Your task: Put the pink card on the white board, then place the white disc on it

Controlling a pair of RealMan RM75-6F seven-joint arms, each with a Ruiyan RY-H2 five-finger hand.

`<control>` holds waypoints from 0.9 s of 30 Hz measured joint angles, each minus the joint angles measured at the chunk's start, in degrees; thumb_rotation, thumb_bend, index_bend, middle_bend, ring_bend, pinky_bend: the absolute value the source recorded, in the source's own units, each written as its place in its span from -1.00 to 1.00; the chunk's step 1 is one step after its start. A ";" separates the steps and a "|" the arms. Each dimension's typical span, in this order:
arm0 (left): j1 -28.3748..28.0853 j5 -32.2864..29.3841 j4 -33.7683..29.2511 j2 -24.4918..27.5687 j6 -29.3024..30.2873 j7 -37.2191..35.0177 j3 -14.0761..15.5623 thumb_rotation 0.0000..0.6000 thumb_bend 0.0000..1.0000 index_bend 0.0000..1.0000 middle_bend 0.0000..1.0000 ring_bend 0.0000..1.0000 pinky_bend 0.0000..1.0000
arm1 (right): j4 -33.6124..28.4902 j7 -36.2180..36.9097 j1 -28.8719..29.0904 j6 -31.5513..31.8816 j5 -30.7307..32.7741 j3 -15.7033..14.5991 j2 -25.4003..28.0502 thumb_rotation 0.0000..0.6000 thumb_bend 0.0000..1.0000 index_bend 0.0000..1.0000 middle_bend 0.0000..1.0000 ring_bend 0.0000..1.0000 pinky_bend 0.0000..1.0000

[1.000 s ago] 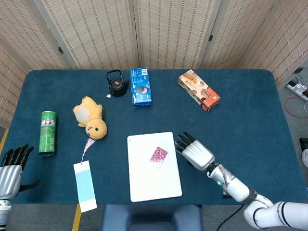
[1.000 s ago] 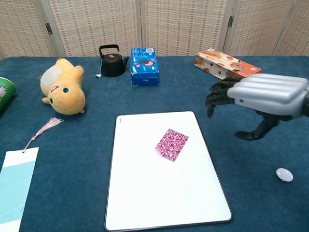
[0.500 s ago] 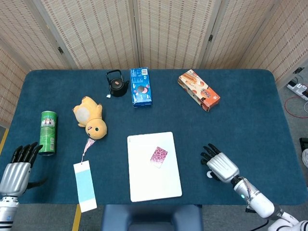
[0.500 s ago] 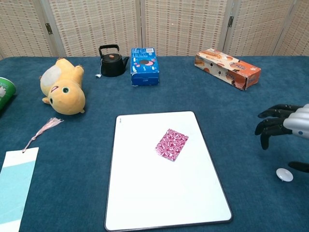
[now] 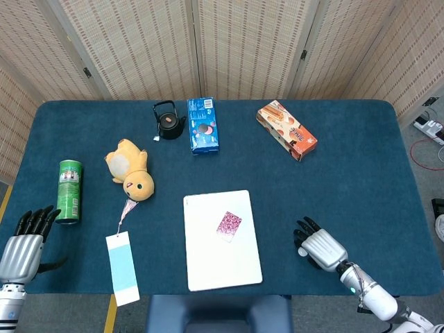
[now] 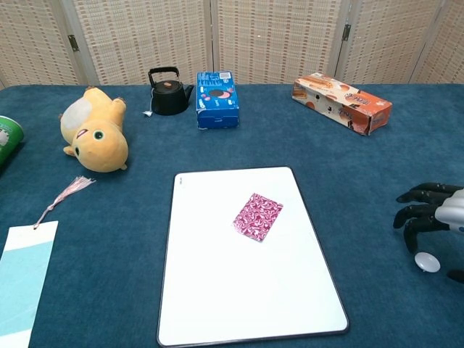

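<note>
The pink patterned card (image 5: 228, 225) (image 6: 258, 216) lies flat near the middle of the white board (image 5: 208, 263) (image 6: 217, 304). The small white disc (image 6: 427, 262) (image 5: 302, 252) sits on the blue cloth to the right of the board. My right hand (image 5: 320, 247) (image 6: 432, 215) hovers over the disc with its dark fingers (image 6: 415, 213) spread and curved downward; it holds nothing. My left hand (image 5: 22, 239) hovers open above the table's near left corner, away from the board, and only the head view shows it.
A green can (image 5: 69, 191), a yellow plush toy (image 5: 131, 168) and a light blue bookmark (image 5: 122, 263) lie on the left. Along the back stand a black teapot (image 5: 168, 121), a blue box (image 5: 202, 125) and an orange box (image 5: 286, 130).
My right hand has drawn back from beside the board to the right and toward the near edge, coming down over the white disc. The card stays on the board. My left hand barely shifted.
</note>
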 measured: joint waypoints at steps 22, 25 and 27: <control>0.51 -0.14 0.59 0.26 0.57 -1.20 0.32 1.00 -0.73 -0.75 -0.84 -0.81 -1.00 | 2.02 -0.83 -0.66 -2.46 0.12 2.02 -1.85 1.00 -0.28 -0.13 -0.48 -0.87 -0.96; 0.59 -0.24 0.79 0.34 0.65 -1.50 0.30 1.00 -0.73 -0.75 -0.85 -0.81 -1.00 | 2.05 -1.24 -0.67 -2.78 0.20 2.28 -2.07 1.00 -0.28 -0.10 -0.47 -0.86 -0.96; 0.71 -0.23 0.97 0.39 0.82 -1.82 0.32 1.00 -0.73 -0.75 -0.85 -0.81 -1.00 | 2.07 -1.49 -0.70 -3.01 0.35 2.50 -2.23 1.00 -0.29 -0.07 -0.46 -0.85 -0.96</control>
